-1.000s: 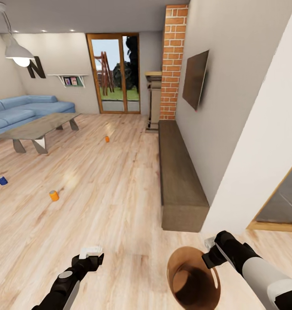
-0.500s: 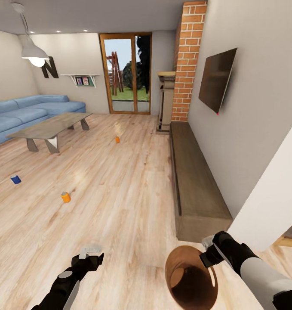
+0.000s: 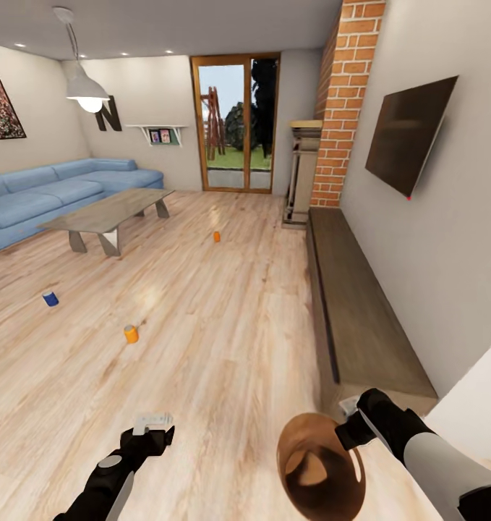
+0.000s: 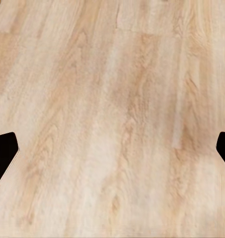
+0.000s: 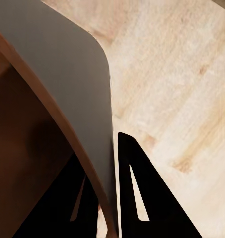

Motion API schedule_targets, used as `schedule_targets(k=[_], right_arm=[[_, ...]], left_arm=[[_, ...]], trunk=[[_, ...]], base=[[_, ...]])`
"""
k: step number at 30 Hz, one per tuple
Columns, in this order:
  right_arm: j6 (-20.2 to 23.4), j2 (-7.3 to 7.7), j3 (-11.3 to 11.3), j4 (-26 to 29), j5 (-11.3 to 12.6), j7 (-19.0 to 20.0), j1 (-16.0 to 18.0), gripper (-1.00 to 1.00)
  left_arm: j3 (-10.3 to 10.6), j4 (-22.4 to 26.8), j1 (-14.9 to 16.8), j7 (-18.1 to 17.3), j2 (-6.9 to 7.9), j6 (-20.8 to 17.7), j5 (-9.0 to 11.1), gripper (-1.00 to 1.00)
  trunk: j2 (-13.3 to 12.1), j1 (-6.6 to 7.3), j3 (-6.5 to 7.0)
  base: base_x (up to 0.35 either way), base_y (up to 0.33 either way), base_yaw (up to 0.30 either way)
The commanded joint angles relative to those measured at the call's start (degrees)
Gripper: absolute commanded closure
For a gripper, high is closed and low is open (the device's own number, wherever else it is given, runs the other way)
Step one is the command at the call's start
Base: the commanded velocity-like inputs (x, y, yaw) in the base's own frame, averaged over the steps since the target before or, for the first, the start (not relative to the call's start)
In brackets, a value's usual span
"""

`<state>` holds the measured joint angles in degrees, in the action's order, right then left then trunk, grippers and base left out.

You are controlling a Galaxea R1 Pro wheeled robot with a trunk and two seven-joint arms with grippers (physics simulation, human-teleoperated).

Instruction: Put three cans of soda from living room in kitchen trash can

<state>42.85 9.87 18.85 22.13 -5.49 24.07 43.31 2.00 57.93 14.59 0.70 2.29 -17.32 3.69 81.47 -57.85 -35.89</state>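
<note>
Three soda cans stand apart on the living room's wood-plank floor: an orange can [image 3: 131,333] nearest me at left, a blue can [image 3: 50,298] further left, and another orange can [image 3: 216,236] far off towards the glass doors. My right gripper [image 3: 350,425] is shut on the rim of the light-brown wooden trash can [image 3: 321,463], which hangs tilted with its dark inside facing me. In the right wrist view the two fingers [image 5: 142,193] pinch the bin wall [image 5: 67,99]. My left gripper [image 3: 152,421] is open over bare floor, its fingertips [image 4: 3,153] wide apart.
A blue sofa [image 3: 57,189] and a grey low table [image 3: 109,211] stand at left. A long low wooden cabinet [image 3: 361,304] runs along the right wall under a TV [image 3: 411,134]. Beyond it are the brick fireplace [image 3: 346,101] and glass doors [image 3: 238,130]. A white wall corner [image 3: 476,412] is close at right.
The whole view has swung and moved on, so the room's things have slid right in the picture and the doorway at right is gone. Both arms and the bin keep their places.
</note>
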Motion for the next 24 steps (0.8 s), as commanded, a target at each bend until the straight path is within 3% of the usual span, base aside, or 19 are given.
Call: schedule_targets(k=[1,16,24], right_arm=[[0.2,-0.02,-0.1,0.0,0.9,0.2,0.0,1.00],[-0.1,-0.01,-0.1,0.0,1.3,0.6,0.0,1.00],[-0.1,-0.28,-0.1,0.0,1.3,0.2,0.0,1.00]], left_arm=[[0.0,0.0,0.0,0.0,0.00,0.0,0.0,-1.00],[0.0,0.0,0.0,0.0,0.00,0.0,0.0,-1.00],[0.1,0.2,0.0,0.0,0.00,0.0,0.0,-1.00]], trunk=[[0.0,0.00,0.00],[0.0,0.00,0.00],[0.0,0.00,0.00]], base=[[0.222,0.157,0.010],[0.211,0.140,0.002],[0.059,0.022,0.000]])
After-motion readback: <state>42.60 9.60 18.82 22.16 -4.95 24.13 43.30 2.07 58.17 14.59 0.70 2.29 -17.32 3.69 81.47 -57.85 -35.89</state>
